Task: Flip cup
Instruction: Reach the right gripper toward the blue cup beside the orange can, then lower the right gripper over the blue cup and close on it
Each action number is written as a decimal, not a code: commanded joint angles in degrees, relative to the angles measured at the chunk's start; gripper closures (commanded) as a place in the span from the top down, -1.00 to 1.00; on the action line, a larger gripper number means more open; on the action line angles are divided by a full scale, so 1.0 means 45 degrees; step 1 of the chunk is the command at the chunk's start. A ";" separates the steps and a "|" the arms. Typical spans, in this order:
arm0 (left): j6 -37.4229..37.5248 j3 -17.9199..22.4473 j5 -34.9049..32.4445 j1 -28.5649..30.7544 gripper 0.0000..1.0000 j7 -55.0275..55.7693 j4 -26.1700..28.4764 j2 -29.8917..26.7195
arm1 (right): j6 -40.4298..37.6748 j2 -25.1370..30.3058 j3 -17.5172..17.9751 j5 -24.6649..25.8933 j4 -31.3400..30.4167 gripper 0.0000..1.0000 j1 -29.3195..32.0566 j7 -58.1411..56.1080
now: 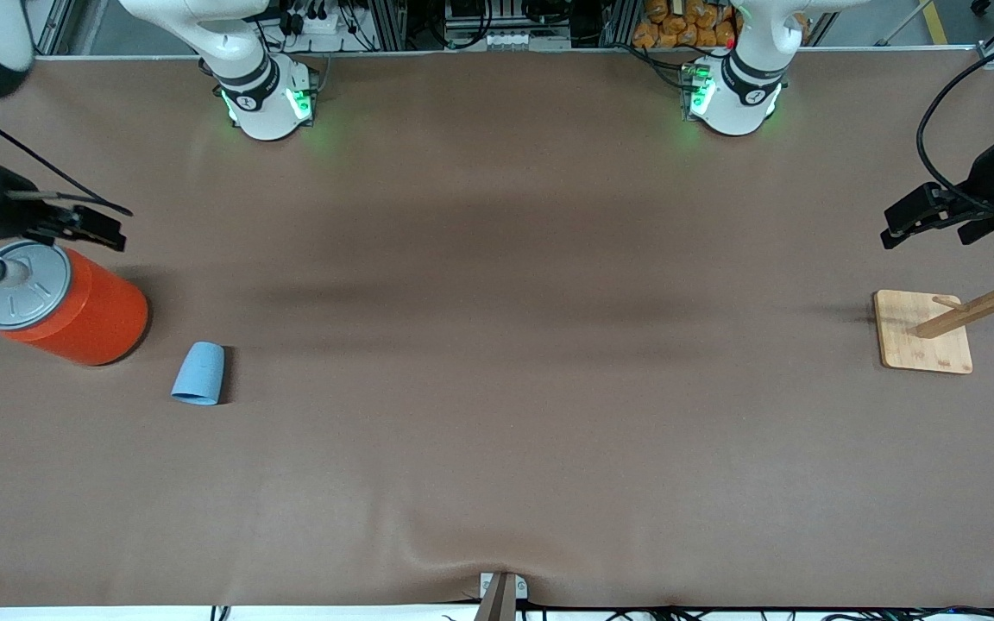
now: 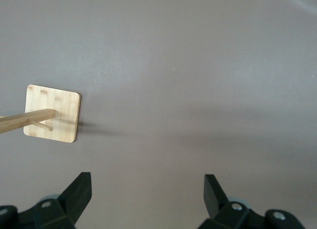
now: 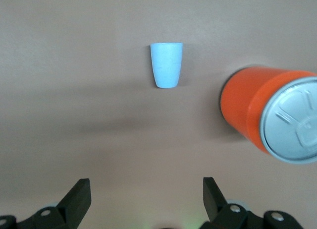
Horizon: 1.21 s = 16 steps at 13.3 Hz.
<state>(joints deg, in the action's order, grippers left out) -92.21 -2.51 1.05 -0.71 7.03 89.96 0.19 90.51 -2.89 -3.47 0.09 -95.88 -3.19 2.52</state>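
You are looking at a wide desk (image 1: 497,362) under a brown cloth that lies smooth except for a small ripple at the front camera's edge. Along the edge where the arm bases stand you can make out metal framing, cables and a heap of orange packets (image 1: 685,26), all cut off by the frame.

Both arms leave the front view at its sides, so you see only parts of them. The right gripper (image 3: 146,197) hangs over the orange-red can (image 1: 66,302) at the right arm's end of the desk, jaws wide apart and empty. The left gripper (image 2: 147,194) waits above the left arm's end, jaws likewise spread with nothing between them.

The can stands upright with its grey lid (image 1: 21,285) on, so you cannot see what it contains. The wooden rack (image 1: 924,330) has a square base, and its slanted post runs out of frame.

The cup (image 1: 199,373) sits at about four o'clock from the can, near it but apart, and nearer the front camera. It lies on its side.
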 commanded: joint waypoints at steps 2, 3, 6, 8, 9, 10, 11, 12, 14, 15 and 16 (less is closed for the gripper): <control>0.0529 -0.0047 -0.0037 0.0040 1.00 -0.0059 -0.0167 0.0057 | 0.1582 -0.1479 0.0010 0.0040 -0.0704 1.00 0.0123 -0.0559; 0.0529 -0.0047 -0.0037 0.0040 1.00 -0.0078 -0.0167 0.0076 | 0.1876 -0.1911 0.0010 0.0020 -0.0704 1.00 0.0240 -0.0559; 0.0529 -0.0047 -0.0037 0.0040 1.00 -0.0118 -0.0186 0.0076 | 0.2675 -0.3103 0.0010 -0.0194 -0.0704 1.00 0.0397 -0.0598; 0.0529 -0.0047 -0.0037 0.0040 1.00 -0.0117 -0.0186 0.0115 | 0.3651 -0.3962 -0.0009 -0.0195 -0.0704 1.00 0.0475 -0.0637; 0.0529 -0.0047 -0.0037 0.0020 1.00 -0.0117 -0.0206 0.0115 | 0.4140 -0.4391 0.0010 -0.0195 -0.0704 1.00 0.0552 -0.0656; 0.0529 -0.0047 -0.0037 0.0001 1.00 -0.0117 -0.0206 0.0115 | 0.4647 -0.4782 -0.0009 -0.0195 -0.0704 1.00 0.0515 -0.0676; 0.0529 -0.0047 -0.0037 0.0001 1.00 -0.0137 -0.0206 0.0115 | 0.5233 -0.5134 -0.0009 -0.0195 -0.0704 1.00 0.0534 -0.0695; 0.0529 -0.0047 -0.0037 0.0020 1.00 -0.0137 -0.0206 0.0115 | 0.5741 -0.5447 -0.0009 -0.0137 -0.0685 1.00 0.0592 -0.0734; 0.0529 -0.0066 -0.0037 0.0001 1.00 -0.0137 -0.0206 0.0135 | 0.6816 -0.5956 -0.0009 0.0001 -0.0704 1.00 0.0631 -0.1064; 0.0529 -0.0047 -0.0037 0.0001 1.00 -0.0137 -0.0206 0.0135 | 0.7091 -0.6210 -0.0009 0.0001 -0.0704 1.00 0.0805 -0.1376; 0.0529 -0.0047 -0.0037 0.0001 1.00 -0.0137 -0.0206 0.0135 | 0.7384 -0.6463 -0.0009 0.0001 -0.0704 1.00 0.0904 -0.1534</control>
<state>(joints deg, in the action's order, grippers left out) -90.85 -2.55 1.05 -0.75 6.82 90.09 0.35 122.17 -30.06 -3.90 -0.06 -99.99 -0.66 -2.03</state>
